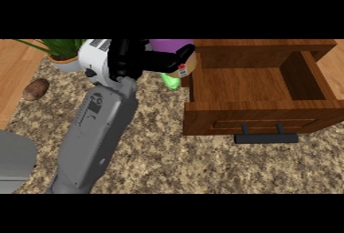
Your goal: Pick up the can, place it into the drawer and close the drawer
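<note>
The can [185, 66], with a purple top and a tan label, is at the top of the view, against the open drawer's left wall [189, 86]. My left hand [138, 59] is shut on it, black fingers curled round it and hiding most of its body. The forearm runs up from the lower left edge. The wooden drawer [242, 84] stands pulled out at the right; nothing shows inside it. Its dark handle [266, 137] is on the front face. My right hand shows nowhere.
A bright green object [173, 82] lies on the speckled counter just under the hand, beside the drawer. A potted plant [63, 55] stands at the top left, a brown potato-like lump [35, 89] below it. A grey rounded shape [13, 159] sits at the lower left edge.
</note>
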`<state>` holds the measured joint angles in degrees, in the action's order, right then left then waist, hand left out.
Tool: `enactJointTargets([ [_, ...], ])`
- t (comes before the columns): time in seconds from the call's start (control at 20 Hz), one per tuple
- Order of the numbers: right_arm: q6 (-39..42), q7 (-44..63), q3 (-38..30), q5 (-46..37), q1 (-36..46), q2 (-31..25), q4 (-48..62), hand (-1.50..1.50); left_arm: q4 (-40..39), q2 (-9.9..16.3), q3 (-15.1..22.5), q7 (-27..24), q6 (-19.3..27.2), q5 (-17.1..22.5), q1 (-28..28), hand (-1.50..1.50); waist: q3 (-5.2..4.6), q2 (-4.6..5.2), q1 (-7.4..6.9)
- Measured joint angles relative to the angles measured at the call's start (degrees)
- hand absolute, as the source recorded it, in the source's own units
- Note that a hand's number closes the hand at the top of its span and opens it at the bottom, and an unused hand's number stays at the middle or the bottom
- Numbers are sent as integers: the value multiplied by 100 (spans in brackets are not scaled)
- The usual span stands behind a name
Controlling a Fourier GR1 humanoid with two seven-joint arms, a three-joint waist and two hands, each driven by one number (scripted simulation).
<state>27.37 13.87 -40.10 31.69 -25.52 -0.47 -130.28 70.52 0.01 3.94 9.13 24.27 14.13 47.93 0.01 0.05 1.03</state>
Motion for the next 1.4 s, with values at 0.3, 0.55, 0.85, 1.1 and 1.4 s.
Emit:
enactJointTargets([
  [0.3,-90,38,136,-116,76,-9,-66,-150,-656,-1,249,-1,479,204,852,150,1,5,22],
  [0.55,-62,74,125,-82,64,-16,-111,-150,-1347,-1,282,-171,583,468,1467,150,1,11,50],
  [0.85,-92,83,89,-45,157,-85,-27,-150,-2033,-1,530,-364,823,879,2054,150,2,16,91],
  [1.1,-157,163,229,-142,251,-68,-77,-150,-2645,-1,806,-630,1015,1379,2542,150,4,34,153],
  [1.4,-174,192,228,-150,353,-105,-84,-150,-3120,-1,1329,-896,1246,2063,2860,150,6,45,220],
])
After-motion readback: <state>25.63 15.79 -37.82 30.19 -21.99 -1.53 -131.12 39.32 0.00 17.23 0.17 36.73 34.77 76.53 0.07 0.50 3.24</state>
